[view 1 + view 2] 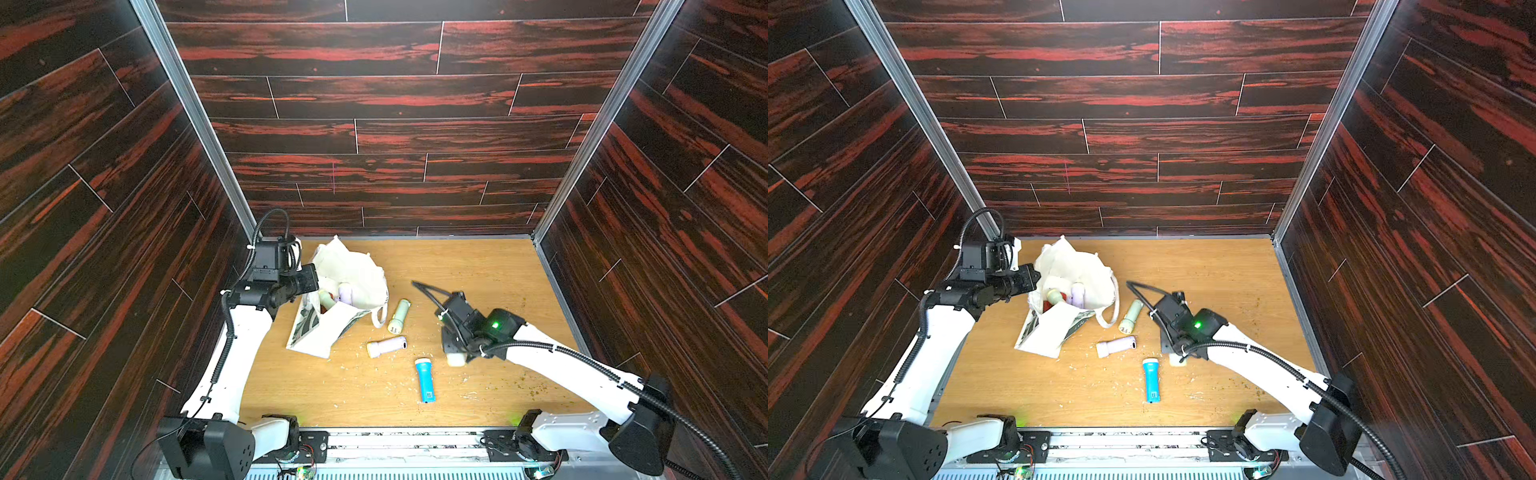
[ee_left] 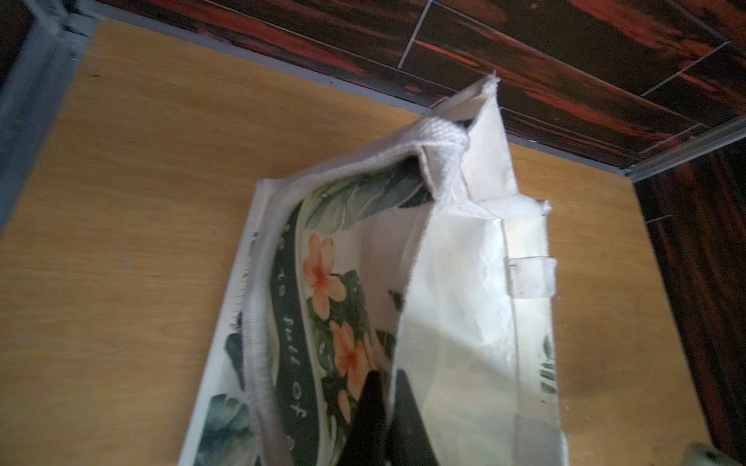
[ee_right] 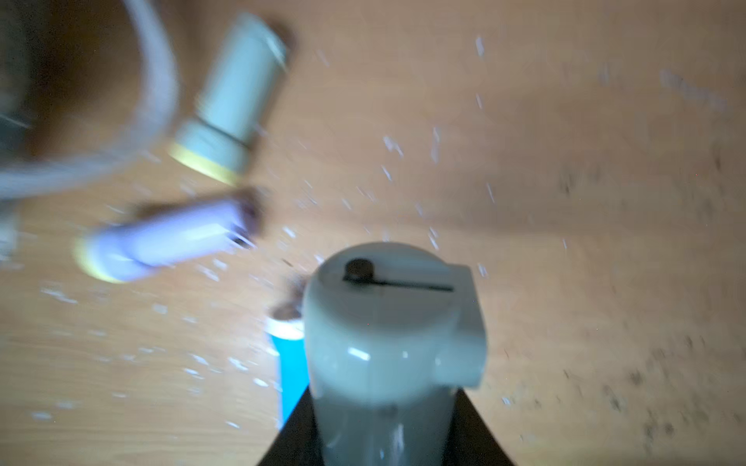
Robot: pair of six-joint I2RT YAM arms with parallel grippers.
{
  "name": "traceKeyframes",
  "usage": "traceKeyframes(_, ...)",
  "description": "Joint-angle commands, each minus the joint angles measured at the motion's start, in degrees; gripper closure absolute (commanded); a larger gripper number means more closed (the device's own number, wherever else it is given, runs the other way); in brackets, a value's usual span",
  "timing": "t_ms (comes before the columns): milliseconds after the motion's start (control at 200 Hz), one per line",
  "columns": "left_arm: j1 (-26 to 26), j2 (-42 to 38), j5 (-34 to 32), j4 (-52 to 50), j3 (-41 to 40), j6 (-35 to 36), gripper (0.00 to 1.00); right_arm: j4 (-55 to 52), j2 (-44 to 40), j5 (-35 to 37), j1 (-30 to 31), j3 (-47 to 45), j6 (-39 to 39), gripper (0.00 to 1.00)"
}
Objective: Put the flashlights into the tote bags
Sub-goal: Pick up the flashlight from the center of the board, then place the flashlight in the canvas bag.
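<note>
Cloth pinched, plastic gripped.
The left gripper [image 2: 385,387] nips the tote bag [image 1: 353,270] rim, ten o'clock; the right gripper [image 3: 383,419] clamps a pale flashlight [image 3: 387,322], four o'clock.

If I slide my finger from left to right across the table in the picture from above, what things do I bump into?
tote bag → lavender flashlight → blue flashlight → white flashlight. The pale green flashlight overlaps the lavender one sideways, so it is left out.
</note>
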Motion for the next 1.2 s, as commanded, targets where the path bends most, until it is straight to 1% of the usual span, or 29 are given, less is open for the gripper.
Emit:
traceKeyframes(0, 0.17, -2.02, 5.28, 5.22, -1.38, -2.38, 1.00, 5.05, 1.03, 0.96, 0.15, 3.51, -3.51, 1.00)
traceKeyframes(65, 0.17, -2.12, 6.34, 6.03, -1.69, -3.14, 1.00, 7.91, 1.76, 0.62, 0.17, 5.24, -5.37, 1.00)
traceKeyframes(190, 0.17, -2.03, 10.29, 7.70, -2.08, -4.59, 1.00, 13.69, 3.19, 0.33, 0.21, 8.10, -8.12, 1.00)
traceKeyframes(291, 0.22, -1.90, 12.74, 9.16, -2.51, -5.76, 1.00, 22.38, 3.23, -1.20, 0.15, 8.08, -10.31, 1.00)
traceKeyframes(376, 0.21, -1.85, 13.53, 9.63, -2.93, -6.02, 1.00, 30.93, 3.96, -3.77, 0.06, 7.68, -12.59, 1.00)
traceKeyframes(441, 0.18, -1.75, 14.00, 9.54, -3.06, -5.97, 1.00, 37.95, 5.74, -7.27, 0.05, 6.81, -16.86, 1.00)
traceKeyframes(476, 0.17, -1.63, 14.50, 9.75, -3.29, -6.05, 1.00, 39.83, 7.19, -9.14, -0.01, 7.34, -18.95, 1.00)
traceKeyframes(521, 0.17, -1.60, 15.35, 10.14, -3.52, -6.31, 1.00, 39.92, 9.15, -10.57, -0.02, 9.13, -20.25, 1.00)
traceKeyframes(626, 0.17, -1.59, 16.95, 10.50, -3.98, -6.50, 1.00, 39.40, 13.25, -17.25, -0.84, 12.89, -22.87, 1.00)
traceKeyframes(737, 0.22, -1.76, 17.67, 10.51, -4.16, -6.26, 1.00, 40.75, 16.15, -20.75, -1.16, 14.62, -25.78, 1.00)
traceKeyframes(867, 0.17, -1.85, 18.73, 10.84, -4.18, -6.41, 1.00, 40.88, 19.26, -20.77, -1.11, 16.66, -30.22, 1.00)
traceKeyframes(967, 0.13, -1.94, 19.58, 11.12, -4.48, -6.75, 1.00, 40.23, 21.52, -20.71, -1.34, 18.07, -32.07, 1.00)
traceKeyframes(1198, 0.17, -2.03, 20.21, 11.12, -4.41, -6.55, 1.00, 39.81, 26.60, -24.90, -1.61, 21.71, -35.02, 1.00)
